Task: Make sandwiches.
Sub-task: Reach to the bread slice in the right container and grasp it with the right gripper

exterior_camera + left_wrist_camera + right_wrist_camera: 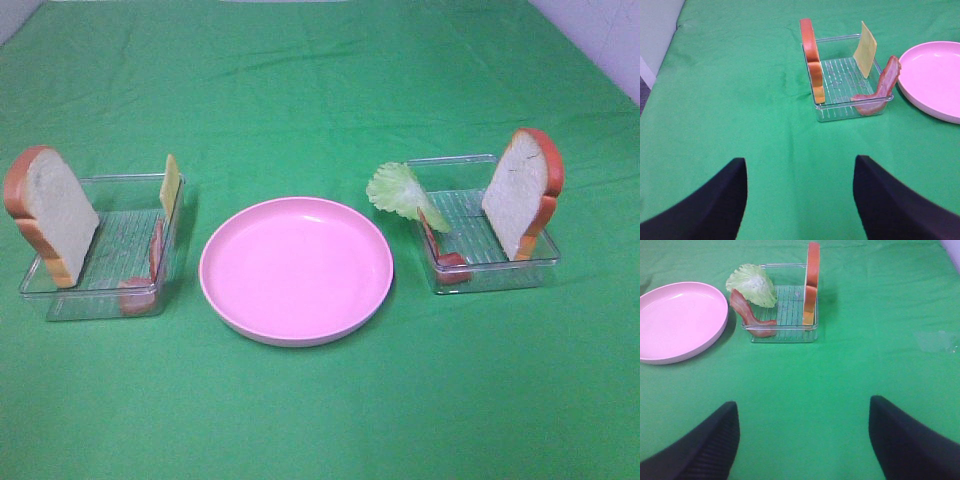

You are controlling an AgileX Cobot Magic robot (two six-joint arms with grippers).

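No sandwich is made yet. The round pink plate (pixel 295 270) is bare. The bread slices (pixel 55 215), white with orange crust, stand in two clear plastic trays (pixel 95 298) on the green worktop (pixel 300 420). With them are wavy bacon (pixel 157 250), a thin yellow cheese square (pixel 170 185) and a crinkly lettuce leaf (pixel 400 190). The left gripper (pixel 800 160) and right gripper (pixel 802 401) are both wide, holding nothing.

Your high camera looks steeply down on the tabletop (pixel 320 420), far enough back to take in the plate (pixel 296 270) at the middle, the left tray (pixel 95 298) and the right tray (pixel 468 208). Each wrist camera sits low behind its own jaws, the left gripper (pixel 800 167) and the right gripper (pixel 802 410), facing across the tabletop at its own tray some way off. All three views share the plate, though both wrist views crop it.
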